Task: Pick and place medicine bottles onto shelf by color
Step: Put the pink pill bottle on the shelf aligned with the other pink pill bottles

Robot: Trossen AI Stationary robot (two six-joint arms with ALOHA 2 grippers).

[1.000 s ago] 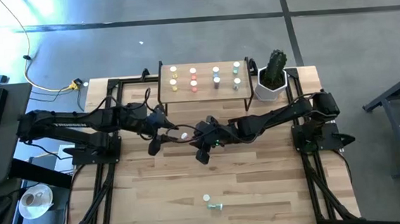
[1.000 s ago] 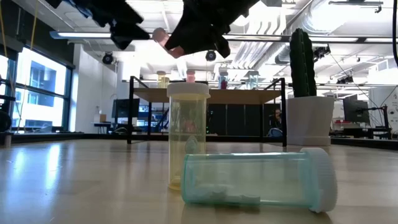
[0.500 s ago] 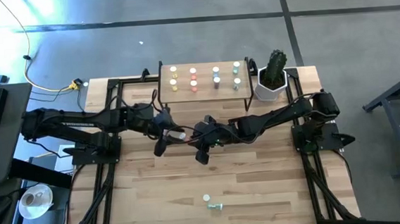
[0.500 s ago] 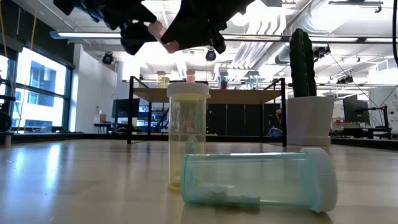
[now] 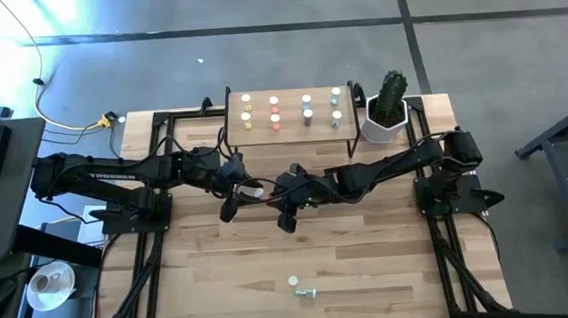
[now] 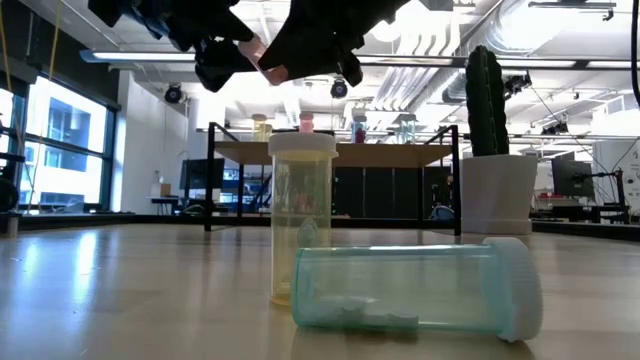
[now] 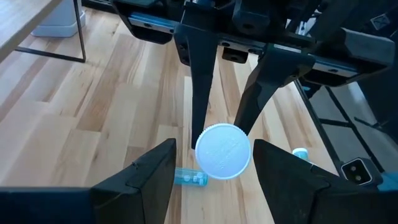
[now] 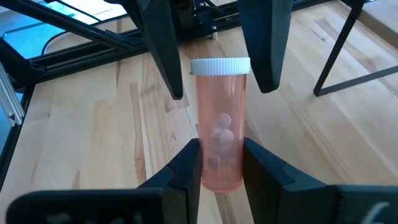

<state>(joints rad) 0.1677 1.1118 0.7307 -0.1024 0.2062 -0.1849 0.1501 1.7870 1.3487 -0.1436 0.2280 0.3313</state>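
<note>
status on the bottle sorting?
Done: eight bottles on the shelf. In hand: right gripper shut on a pink bottle above mid-table, left gripper open around its cap. Left: yellow bottle standing, green bottle lying at the front.

left gripper (image 5: 234,195) moved in — fingers flanking pink bottle (image 8: 220,121)

A translucent pink plastic bottle (image 8: 219,124) wears a ribbed white cap, pale pills showing inside. Both grippers' fingers (image 8: 186,171) are matte black. On the striped light-wood tabletop (image 5: 372,263), a clear yellow bottle (image 6: 301,218) and a pale green bottle (image 6: 415,288) have white caps.
</note>
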